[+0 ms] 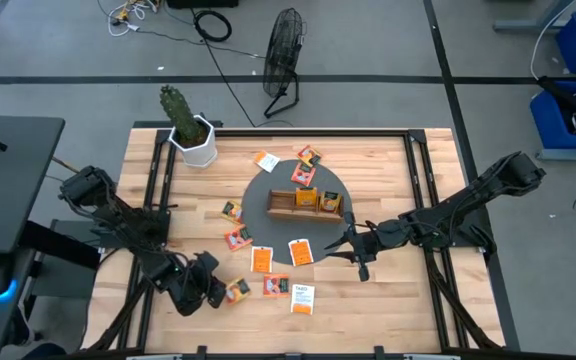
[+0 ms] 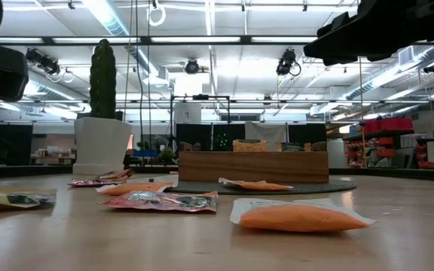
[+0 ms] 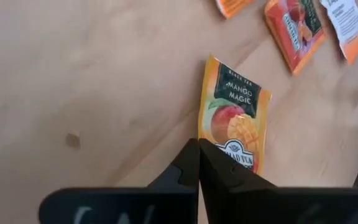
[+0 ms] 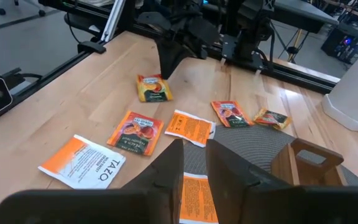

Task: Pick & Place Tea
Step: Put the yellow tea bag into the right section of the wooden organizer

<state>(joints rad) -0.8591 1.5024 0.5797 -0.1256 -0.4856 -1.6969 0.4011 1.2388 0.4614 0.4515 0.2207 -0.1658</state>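
Closest to the lens, your left pincer (image 3: 198, 147) was closed, its two dark fingers pressed tip to tip at the near edge of an orange "Mango Magic" sachet (image 3: 235, 118). That sachet lay flat on the table (image 1: 388, 310). You could not tell from the wrist view whether its edge was caught between the tips.

From above, the same pincer sat at the table's front left, touching that sachet.

Just beyond it lay three more sachets: an orange one (image 1: 276, 286), a mainly white one (image 1: 302, 298) and another orange one (image 1: 261, 260).

Your right pincer (image 1: 353, 252) hung near the front right rim of the round dark mat (image 1: 258, 195). Its fingers stood a narrow gap apart, holding nothing. An orange-and-white sachet (image 1: 300, 252) lay just beside it.

On the mat stood the wooden tray (image 1: 283, 205), with two orange sachets (image 1: 306, 198) upright in it.

Further sachets lay left of the mat (image 1: 237, 238) and behind it (image 1: 309, 155).

A white pot with a cactus (image 1: 196, 140) stood at the table's back left.
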